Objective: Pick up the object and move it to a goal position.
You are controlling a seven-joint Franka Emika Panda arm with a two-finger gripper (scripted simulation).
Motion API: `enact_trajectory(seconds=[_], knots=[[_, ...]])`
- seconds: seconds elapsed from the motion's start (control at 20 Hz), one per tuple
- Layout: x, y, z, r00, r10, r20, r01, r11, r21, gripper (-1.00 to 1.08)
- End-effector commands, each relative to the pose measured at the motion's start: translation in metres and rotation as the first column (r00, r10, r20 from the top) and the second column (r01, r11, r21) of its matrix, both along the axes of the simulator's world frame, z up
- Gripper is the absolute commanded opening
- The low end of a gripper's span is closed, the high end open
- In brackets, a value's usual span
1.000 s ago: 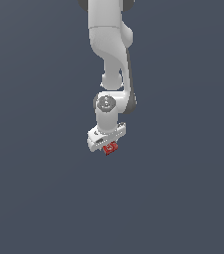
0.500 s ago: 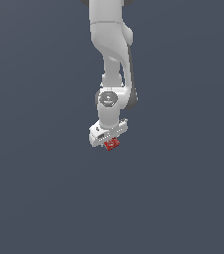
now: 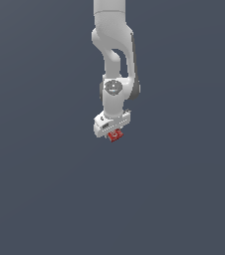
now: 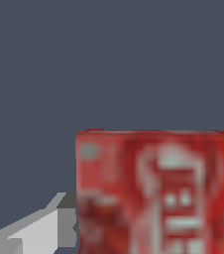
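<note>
One gripper point(image 3: 113, 131) is clenched on the red box point(image 3: 116, 135), which hangs directly below the white hand between the fingers, over plain grey ground. From the wrist view its printed face point(image 4: 156, 191) fills only the lower right of the frame; its long axis I cannot tell.

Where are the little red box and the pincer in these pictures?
red box point(image 3: 115, 135), exterior view, its visible face under the pincer
red box point(image 4: 156, 191), wrist view, middle of its printed face
pincer point(image 3: 113, 133), exterior view, between its tips

A plain, even dark slate-blue backdrop point(image 3: 40, 189) fills both views, evenly lit.
</note>
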State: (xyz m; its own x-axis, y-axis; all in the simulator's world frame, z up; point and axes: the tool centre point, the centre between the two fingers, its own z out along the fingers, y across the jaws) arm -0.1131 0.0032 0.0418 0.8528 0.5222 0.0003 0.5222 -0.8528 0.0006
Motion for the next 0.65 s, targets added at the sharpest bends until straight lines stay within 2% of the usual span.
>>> enact_trajectory(seconds=[0.0,0.3,0.6], knots=[[-0.01,0.003,0.004,1.0,0.0,0.0,0.0,1.0,0.0,-1.0],[-0.022,0.008,0.009,1.0,0.0,0.0,0.0,1.0,0.0,-1.0],[-0.022,0.008,0.01,1.0,0.0,0.0,0.0,1.0,0.0,-1.0]])
